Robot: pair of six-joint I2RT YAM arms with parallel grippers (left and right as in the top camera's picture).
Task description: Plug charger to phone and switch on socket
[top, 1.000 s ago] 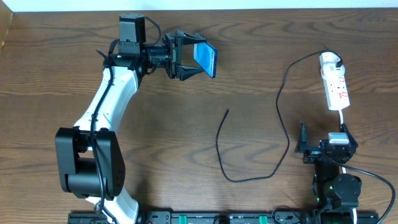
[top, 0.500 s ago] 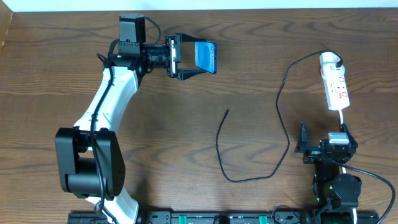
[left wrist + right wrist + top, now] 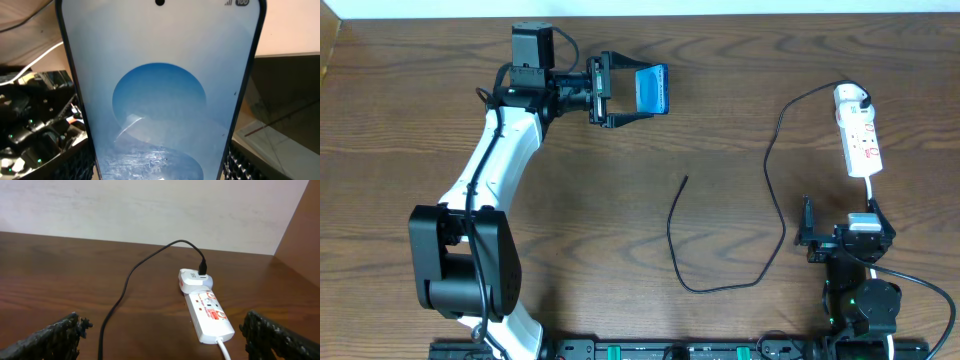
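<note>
My left gripper (image 3: pixel 620 90) is shut on the phone (image 3: pixel 650 89), a blue-screened smartphone held above the table at the far centre-left. In the left wrist view the phone (image 3: pixel 160 95) fills the frame between the fingers. The charger cable (image 3: pixel 770 170) runs from a white plug (image 3: pixel 850 97) in the socket (image 3: pixel 863 143), a white power strip at the far right, down to a loose tip (image 3: pixel 685 179) mid-table. My right gripper (image 3: pixel 840 238) is open and empty, near the front right, below the socket. In the right wrist view the socket (image 3: pixel 210 317) and cable (image 3: pixel 130 280) lie ahead.
The white cord of the socket (image 3: pixel 871 190) runs toward my right arm's base. The table's far edge meets a pale wall (image 3: pixel 150 210).
My left gripper has turned the phone in the air, so its screen now faces more upward in the overhead view. The right arm, cable and socket have not moved.
</note>
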